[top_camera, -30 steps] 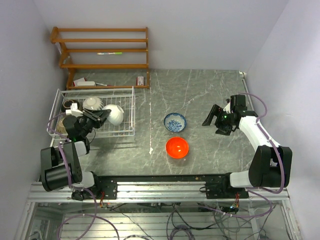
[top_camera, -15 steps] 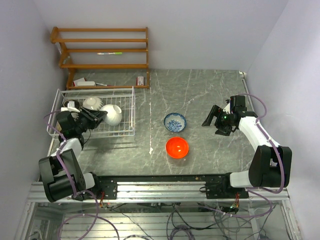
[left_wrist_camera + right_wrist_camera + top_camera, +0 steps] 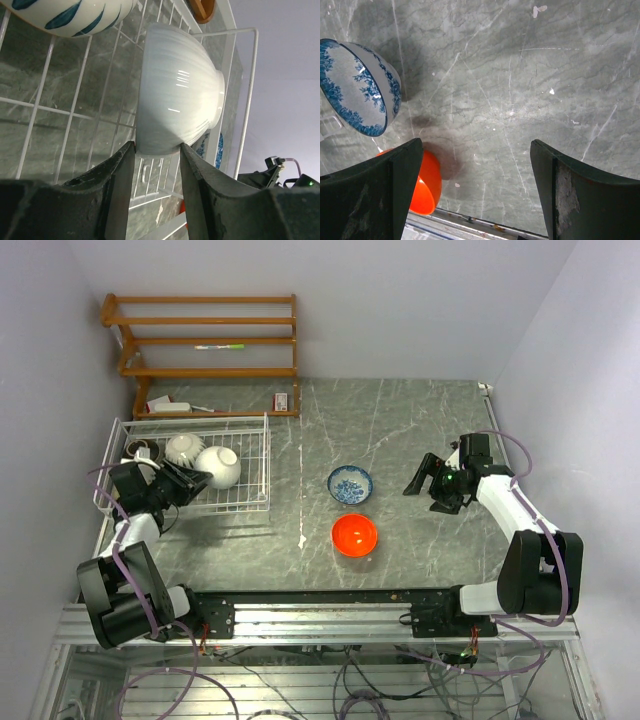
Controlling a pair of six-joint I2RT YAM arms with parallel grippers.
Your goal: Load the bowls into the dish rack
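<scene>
From above: ribbed white bowl (image 3: 220, 467) on its side inside white wire dish rack (image 3: 266, 440). Left wrist: left gripper (image 3: 156, 154) half spread astride its rim, contact unclear. Right wrist: right gripper (image 3: 476, 150) wide apart, empty, over grey marbled table (image 3: 520, 75).

Dish rack (image 3: 267, 470) is set at L side of table (image 3: 400, 430); shelf unit (image 3: 205, 340) is placed behind it, far-L corner. In rack: rear bowl (image 3: 184, 448), front bowl (image 3: 220, 467) to its R, side by side. R of rack, well apart: far bowl (image 3: 350, 484), near bowl (image 3: 354, 534) just before it.
</scene>
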